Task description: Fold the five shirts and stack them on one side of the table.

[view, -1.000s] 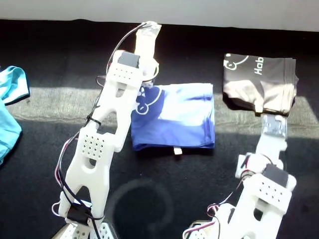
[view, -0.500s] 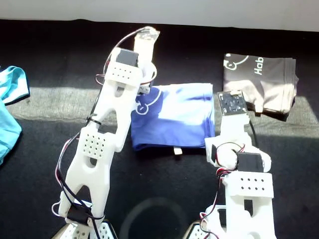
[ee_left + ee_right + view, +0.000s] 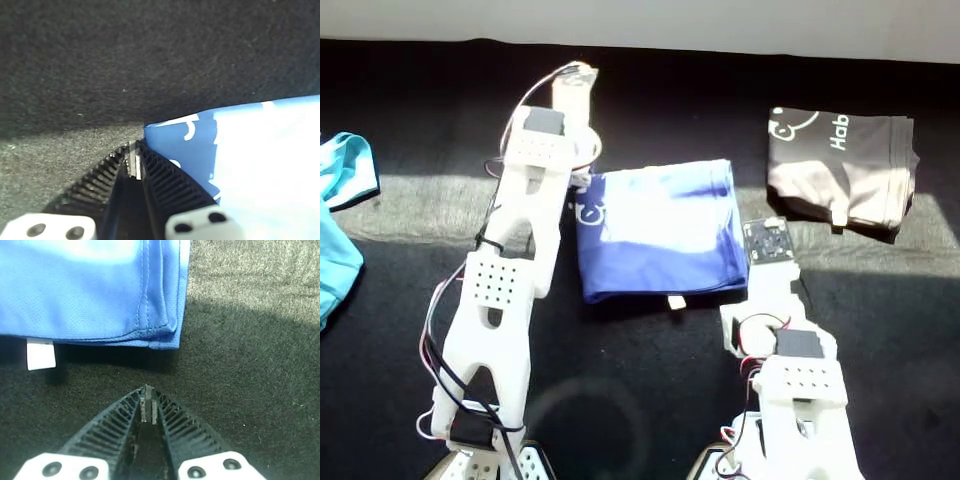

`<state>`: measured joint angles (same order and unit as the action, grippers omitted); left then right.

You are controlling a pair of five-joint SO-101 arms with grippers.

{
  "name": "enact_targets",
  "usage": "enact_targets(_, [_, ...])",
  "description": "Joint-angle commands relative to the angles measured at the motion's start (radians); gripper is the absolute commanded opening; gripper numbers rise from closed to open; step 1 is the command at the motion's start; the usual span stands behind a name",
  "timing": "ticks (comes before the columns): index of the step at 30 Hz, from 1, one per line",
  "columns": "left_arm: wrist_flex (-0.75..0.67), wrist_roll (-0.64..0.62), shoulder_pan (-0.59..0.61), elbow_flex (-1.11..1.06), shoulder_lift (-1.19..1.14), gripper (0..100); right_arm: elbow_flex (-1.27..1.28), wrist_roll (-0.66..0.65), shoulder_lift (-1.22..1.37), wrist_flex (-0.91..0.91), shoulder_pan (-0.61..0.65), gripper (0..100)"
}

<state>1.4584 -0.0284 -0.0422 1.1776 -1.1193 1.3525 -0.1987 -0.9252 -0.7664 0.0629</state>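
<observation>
White plastic links on left arm [image 3: 510,290] and right arm [image 3: 805,385], with hole grids and black servos [image 3: 545,122] at joints. Thin black/red/white cables [image 3: 432,350] loop along both. On left hand [image 3: 134,157] and right hand [image 3: 148,405]: black ribbed fingers [image 3: 175,422], white bases with screw holes.

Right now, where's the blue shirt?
In the high view, the blue shirt lies between the left arm and right arm, left of the grey shirt.

I take this for a robotics lab bench, not a home: my left arm [image 3: 500,290] and right arm [image 3: 800,385] are white printed plastic with bare wires [image 3: 432,345], set over a table [image 3: 410,290] draped in black felt, a plain white wall [image 3: 720,15] behind.
</observation>
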Motion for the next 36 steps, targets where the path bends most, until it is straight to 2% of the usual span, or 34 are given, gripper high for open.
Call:
enact_targets(1, [0.003, -0.002, 0.001, 0.038, 0.016, 1, 0.019, 0.002, 0.005, 0.041, 0.008, 0.6])
enact_targets(6, [0.012, -0.002, 0.001, 0.056, 0.031, 1, 0.021, 0.002, 0.004, 0.024, 0.004, 0.6])
enact_targets(8, [0.078, -0.002, 0.002, 0.096, 0.054, 1, -0.004, 0.002, -0.005, -0.03, 0.004, 0.6])
enact_targets(13, [0.307, -0.002, -0.007, 0.226, 0.122, 1, -0.239, 0.002, 0.004, -0.237, -0.018, 0.6])
enact_targets(17, [0.322, 0.028, 0.016, 0.17, 0.199, 1, -0.455, 0.002, 0.008, -0.328, -0.064, 0.6])
enact_targets(21, [0.324, 0.044, 0.016, -0.035, 0.337, 1, -0.665, 0.002, 0.134, -0.414, -0.071, 0.6])
enact_targets(26, [0.319, 0.044, -0.019, -0.45, 0.616, 1, -0.958, 0.008, 0.41, -0.493, -0.065, 0.6])
enact_targets(31, [0.118, 0.006, -0.093, -0.842, 0.779, 1, -1.23, 0.009, 0.691, -0.49, -0.048, 0.6])
enact_targets(34, [0.002, -0.037, -0.15, -1.003, 0.852, 1, -1.383, 0.014, 0.881, -0.49, -0.022, 0.6])
enact_targets(36, [-0.046, -0.06, -0.199, -1.084, 0.889, 1, -1.503, 0.064, 1.004, -0.49, -0.012, 0.6])
